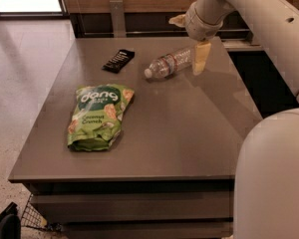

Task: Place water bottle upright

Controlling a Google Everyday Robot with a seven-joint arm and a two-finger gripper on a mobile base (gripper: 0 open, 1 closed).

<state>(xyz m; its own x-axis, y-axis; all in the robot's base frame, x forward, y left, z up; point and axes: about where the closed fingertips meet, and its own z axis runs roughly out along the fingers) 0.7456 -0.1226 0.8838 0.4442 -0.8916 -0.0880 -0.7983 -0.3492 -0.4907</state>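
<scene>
— On the bench (179, 133), where is the water bottle (167, 63)?
— At the far side, lying flat on its side. Its white cap points left and a bit toward us. It is not standing up.
— And the gripper (191, 43)?
— It hangs right over the bottle's bottom end. It sits at the tip of the big white arm (249, 11) that comes in from the right.
— What are the fingers (201, 59) doing?
— They are spread wide apart and hold nothing. One yellow finger points down at the bottle's bottom end. I cannot tell if it touches the bottle. The other one sticks out up and to the left.
— What else is on the bench?
— A green snack bag (96, 114) lies flat near the left front, well apart from the bottle. A small black packet (118, 60) lies at the far side, near the bottle's cap but not touching it.
— And down low?
— The robot's round white body (271, 178) is at the right front corner. A bit of wire basket (37, 218) shows by the bench's bottom left corner.
</scene>
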